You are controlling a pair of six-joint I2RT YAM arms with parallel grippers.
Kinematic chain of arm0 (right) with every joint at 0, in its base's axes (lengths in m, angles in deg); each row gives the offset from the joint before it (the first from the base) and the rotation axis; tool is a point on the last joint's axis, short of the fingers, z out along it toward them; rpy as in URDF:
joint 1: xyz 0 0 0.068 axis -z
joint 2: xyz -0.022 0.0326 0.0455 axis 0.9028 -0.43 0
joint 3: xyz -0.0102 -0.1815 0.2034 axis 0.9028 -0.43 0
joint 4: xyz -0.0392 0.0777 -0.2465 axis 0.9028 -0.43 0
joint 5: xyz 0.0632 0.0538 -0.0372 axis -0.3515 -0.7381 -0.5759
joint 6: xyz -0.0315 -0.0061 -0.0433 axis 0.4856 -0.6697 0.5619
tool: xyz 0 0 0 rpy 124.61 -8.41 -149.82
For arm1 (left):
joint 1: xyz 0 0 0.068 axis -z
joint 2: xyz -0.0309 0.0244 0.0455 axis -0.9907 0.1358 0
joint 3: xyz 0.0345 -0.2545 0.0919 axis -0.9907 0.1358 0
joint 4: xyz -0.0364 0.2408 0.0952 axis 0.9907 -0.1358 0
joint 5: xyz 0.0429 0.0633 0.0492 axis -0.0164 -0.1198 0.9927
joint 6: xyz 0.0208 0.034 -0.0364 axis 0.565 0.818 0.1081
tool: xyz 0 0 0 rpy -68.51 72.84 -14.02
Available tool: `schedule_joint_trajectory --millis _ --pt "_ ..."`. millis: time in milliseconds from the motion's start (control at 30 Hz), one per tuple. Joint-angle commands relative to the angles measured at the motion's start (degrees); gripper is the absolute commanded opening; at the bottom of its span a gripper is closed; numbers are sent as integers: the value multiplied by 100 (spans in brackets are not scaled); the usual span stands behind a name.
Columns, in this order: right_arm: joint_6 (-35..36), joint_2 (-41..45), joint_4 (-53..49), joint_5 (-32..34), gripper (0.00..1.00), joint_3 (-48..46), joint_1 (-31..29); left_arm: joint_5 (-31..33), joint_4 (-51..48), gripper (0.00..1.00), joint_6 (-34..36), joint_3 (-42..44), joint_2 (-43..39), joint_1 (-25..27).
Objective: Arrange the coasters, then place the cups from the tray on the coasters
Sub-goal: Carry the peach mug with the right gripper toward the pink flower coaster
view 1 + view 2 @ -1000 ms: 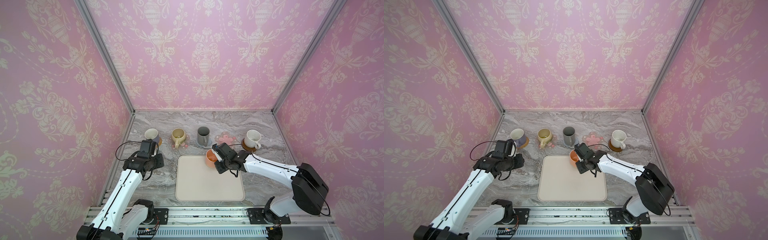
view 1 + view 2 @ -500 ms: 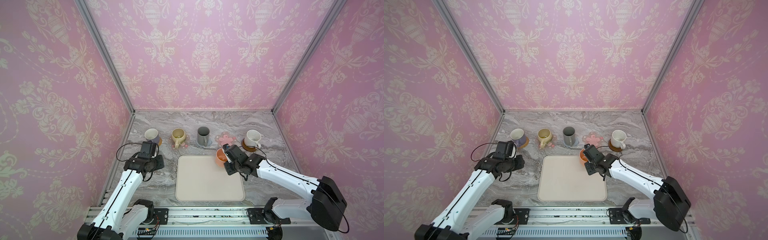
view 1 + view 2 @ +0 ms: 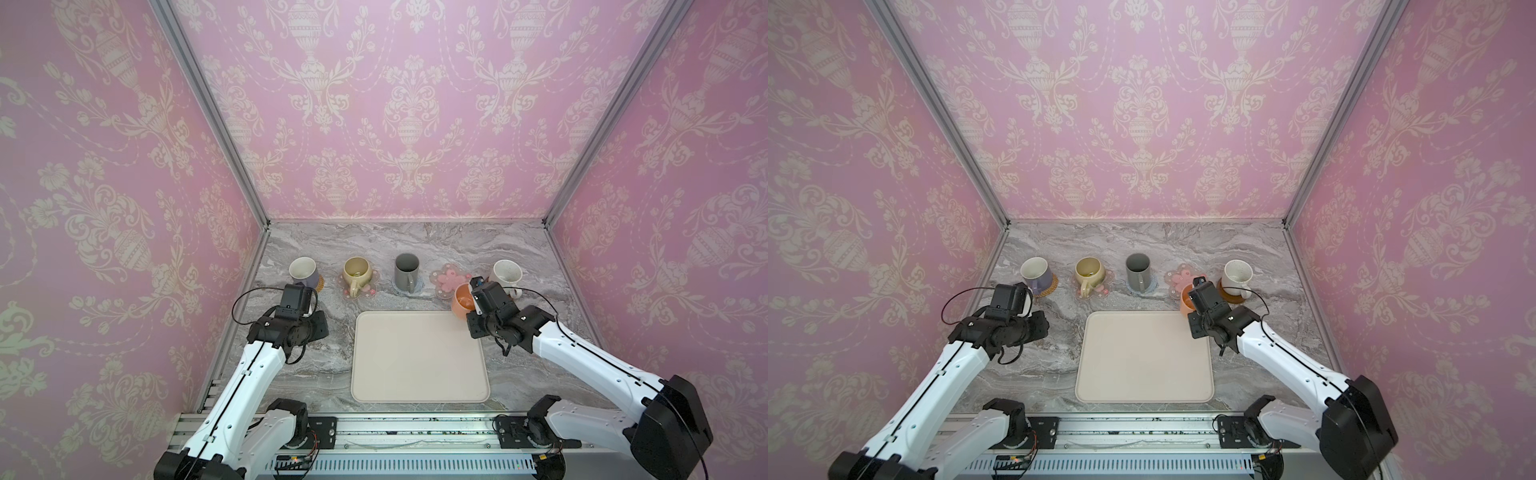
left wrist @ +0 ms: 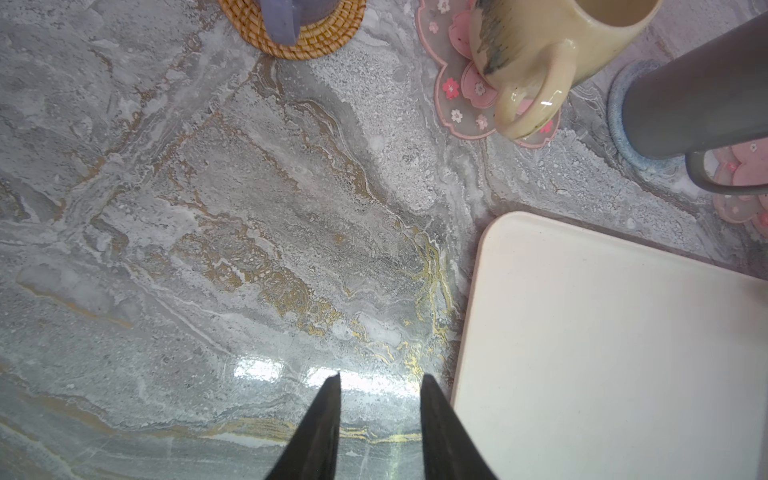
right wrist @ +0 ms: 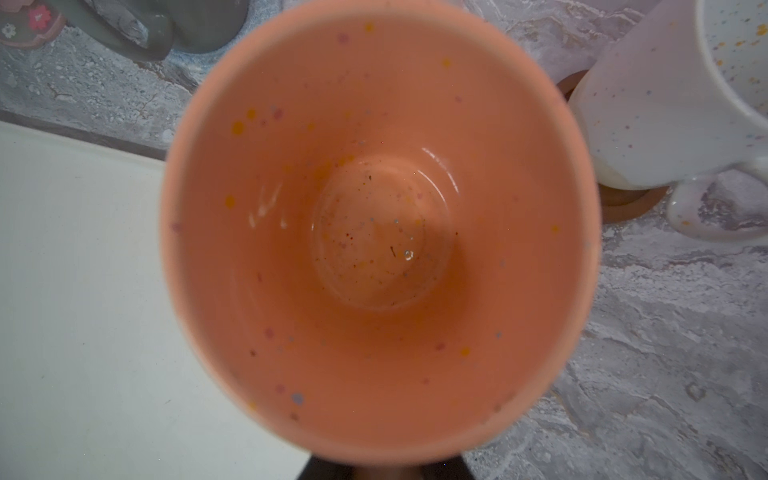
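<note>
**A:** Since a second ago the right gripper (image 3: 475,306) has carried the peach cup (image 3: 462,300) off the tray (image 3: 419,357) and out past its far right corner.

**B:** Set down yet?

**A:** I can't tell. In both top views it sits at the near edge of the empty flower coaster (image 3: 448,279), not centred on it. The right wrist view looks straight into the cup, with tray to one side and desk (image 3: 316,365) to the other.

**B:** The grip?

**A:** Closed on the cup from its near side. Only a dark sliver shows under the rim.

**B:** And the left gripper (image 4: 380,386)?

**A:** It hasn't moved. It hovers over bare desk off the tray's far left corner, fingers (image 4: 318,428) narrowly parted and holding nothing.

**B:** What does that mean for the job?

**A:** The tray is bare. Along the desk's far side stand the lavender cup (image 3: 303,270), the yellow cup (image 3: 357,270), the grey cup (image 3: 406,272) and the white cup (image 3: 505,274), each on a coaster. This looks like the last cup and the only free coaster. I'd say it needs to go a little farther out, then be lowered and released. The white cup's handle is close beside it, so there's a risk of a nudge.
</note>
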Motion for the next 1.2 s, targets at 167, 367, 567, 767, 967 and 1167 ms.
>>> schedule_joint_trajectory --millis 167,367,567,767,967,1167 --pt "21 -136 805 221 0 337 249 10 91 35 -158 138 1 74" --pt "57 -516 1103 255 0 520 409 46 113 35 -131 138 162 85" --pt "23 -951 1285 342 0 781 500 55 213 35 -135 138 290 96" --pt "-37 -1412 1427 261 0 1114 523 52 374 35 -110 138 507 98" --pt "-131 -1903 1480 271 0 1412 556 46 529 35 -77 138 696 98" --pt "-304 -2305 1620 298 0 1600 674 20 677 35 -99 441 783 106"
